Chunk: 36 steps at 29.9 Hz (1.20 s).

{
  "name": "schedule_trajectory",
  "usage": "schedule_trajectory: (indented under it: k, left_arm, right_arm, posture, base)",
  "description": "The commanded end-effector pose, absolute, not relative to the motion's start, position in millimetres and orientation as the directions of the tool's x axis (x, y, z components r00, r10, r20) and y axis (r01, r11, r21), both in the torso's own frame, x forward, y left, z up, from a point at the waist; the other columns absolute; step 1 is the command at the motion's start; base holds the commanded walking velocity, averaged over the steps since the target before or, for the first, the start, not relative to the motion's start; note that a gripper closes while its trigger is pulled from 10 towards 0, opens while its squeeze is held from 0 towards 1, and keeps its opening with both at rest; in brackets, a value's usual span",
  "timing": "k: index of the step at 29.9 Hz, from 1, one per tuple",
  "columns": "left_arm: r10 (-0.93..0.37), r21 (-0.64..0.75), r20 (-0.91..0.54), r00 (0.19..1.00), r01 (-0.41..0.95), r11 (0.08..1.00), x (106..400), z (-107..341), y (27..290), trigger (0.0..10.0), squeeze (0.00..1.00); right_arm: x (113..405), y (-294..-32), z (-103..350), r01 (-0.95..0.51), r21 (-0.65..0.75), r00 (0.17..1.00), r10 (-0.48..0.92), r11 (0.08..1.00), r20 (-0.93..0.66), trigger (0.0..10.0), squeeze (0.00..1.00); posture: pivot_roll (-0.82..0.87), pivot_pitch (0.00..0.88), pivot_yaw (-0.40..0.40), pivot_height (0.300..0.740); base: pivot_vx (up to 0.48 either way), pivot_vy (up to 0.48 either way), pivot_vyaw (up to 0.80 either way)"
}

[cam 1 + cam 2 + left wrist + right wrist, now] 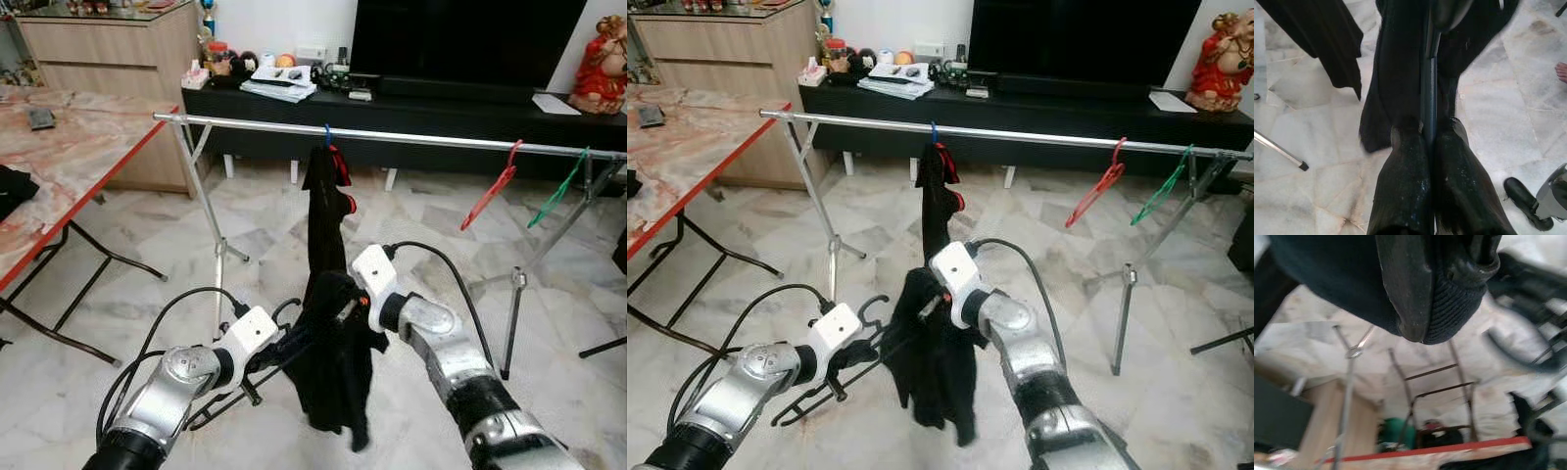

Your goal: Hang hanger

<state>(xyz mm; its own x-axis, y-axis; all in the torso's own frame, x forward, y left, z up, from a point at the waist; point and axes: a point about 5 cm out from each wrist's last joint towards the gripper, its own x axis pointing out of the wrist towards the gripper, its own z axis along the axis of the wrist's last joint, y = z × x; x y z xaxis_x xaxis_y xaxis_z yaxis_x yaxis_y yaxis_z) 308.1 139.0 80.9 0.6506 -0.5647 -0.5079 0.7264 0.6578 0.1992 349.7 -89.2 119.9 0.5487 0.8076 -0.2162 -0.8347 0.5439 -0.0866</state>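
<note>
Showing, from the head cameras: left gripper (862, 351) clamped on a black hanger (828, 387), low and well short of the rail (392, 135); right gripper (338, 304) pinches the black garment (333, 372). Left wrist view: fingers (1405, 186) pressed together on the hanger's bar, its length running straight ahead. Right wrist view: dark cloth (1327, 289) wedged between the fingers.

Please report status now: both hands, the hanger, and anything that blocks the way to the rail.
Left hand shut on black hanger. Right hand shut on black garment. Rail ahead, another black garment hanging mid-rail.
</note>
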Motion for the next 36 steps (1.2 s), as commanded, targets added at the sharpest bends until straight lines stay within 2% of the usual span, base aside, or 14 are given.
schedule_trajectory:
  k: [1,5,7,8,11,16,20,22,23,24,27,31,34,36]
  left_arm:
    - [-0.557,0.224,-0.492,0.669,0.716,0.662,313,87,139,10.0,0.0]
    - [-0.544,0.236,-0.483,0.686,0.7,0.674,316,87,139,10.0,0.0]
    - [-0.546,0.238,-0.471,0.693,0.695,0.678,317,89,138,10.0,0.0]
    - [-0.541,0.246,-0.458,0.706,0.685,0.686,318,90,138,10.0,0.0]
    - [-0.515,0.27,-0.438,0.737,0.654,0.706,322,94,140,10.0,0.0]
    - [-0.503,0.28,-0.422,0.754,0.636,0.719,324,96,143,10.0,0.0]
    - [-0.504,0.277,-0.415,0.757,0.633,0.723,324,97,143,10.0,0.0]
    - [-0.508,0.273,-0.411,0.757,0.634,0.723,324,97,142,10.0,0.0]
    - [-0.508,0.273,-0.411,0.757,0.634,0.723,324,97,142,10.0,0.0]
    - [-0.515,0.266,-0.411,0.752,0.64,0.721,323,97,141,10.0,0.0]
    - [-0.52,0.261,-0.411,0.749,0.643,0.719,323,96,141,10.0,0.0]
    - [-0.53,0.252,-0.408,0.744,0.649,0.718,323,95,138,10.0,0.0]
    - [-0.532,0.247,-0.406,0.743,0.65,0.719,323,95,137,10.0,0.0]
    - [-0.532,0.247,-0.405,0.743,0.65,0.719,323,94,137,10.0,0.0]
  right_arm:
    - [349,-85,130,-0.859,-0.102,0.513,0.837,0.502,-0.19,10.0,0.0]
    - [338,-87,130,-0.898,-0.077,0.44,0.882,0.434,-0.169,10.0,0.0]
    - [341,-93,127,-0.871,-0.101,0.492,0.849,0.481,-0.195,10.0,0.0]
    - [347,-103,117,-0.824,-0.136,0.566,0.779,0.551,-0.269,10.0,0.0]
    - [357,-121,104,-0.716,-0.283,0.695,0.612,0.638,-0.378,10.0,0.0]
    - [364,-136,99,-0.588,-0.297,0.792,0.462,0.752,-0.399,10.0,0.0]
    - [360,-125,100,-0.65,-0.214,0.745,0.556,0.729,-0.368,10.0,0.0]
    - [349,-107,106,-0.781,-0.124,0.617,0.726,0.612,-0.304,10.0,0.0]
    - [349,-107,106,-0.781,-0.124,0.617,0.726,0.612,-0.304,10.0,0.0]
    - [335,-94,118,-0.882,-0.07,0.47,0.855,0.467,-0.217,10.0,0.0]
    - [330,-92,122,-0.909,-0.071,0.416,0.887,0.41,-0.201,10.0,0.0]
    - [316,-87,126,-0.96,-0.102,0.277,0.945,0.262,-0.176,10.0,0.0]
    - [317,-84,133,-0.955,-0.122,0.288,0.945,0.272,-0.152,10.0,0.0]
    - [329,-92,128,-0.916,-0.164,0.396,0.894,0.367,-0.208,10.0,0.0]
  posture:
    - [0.11,0.013,-0.052,0.74]
    - [0.11,0.012,-0.052,0.74]
    - [0.1,0.01,-0.049,0.74]
    - [0.1,0.01,-0.049,0.74]
    - [0.11,0.01,-0.051,0.74]
    - [0.11,0.011,-0.052,0.74]
    - [0.11,0.013,-0.052,0.74]
    - [0.11,0.013,-0.051,0.74]
    - [0.11,0.013,-0.051,0.74]
    - [0.11,0.013,-0.051,0.74]
    - [0.11,0.013,-0.051,0.74]
    - [0.1,0.012,-0.053,0.74]
    - [0.1,0.013,-0.054,0.74]
    - [0.1,0.014,-0.054,0.74]
  base:
    - [0.0,0.0,0.0]
    - [0.0,0.0,0.0]
    - [0.0,0.0,0.0]
    - [0.0,0.0,0.0]
    - [0.0,0.0,0.0]
    - [0.0,0.0,0.0]
    - [0.0,0.0,0.0]
    - [0.0,0.0,0.0]
    - [0.0,0.0,0.0]
    - [0.0,0.0,0.0]
    - [0.0,0.0,0.0]
    - [0.0,0.0,0.0]
    - [0.0,0.0,0.0]
    - [0.0,0.0,0.0]
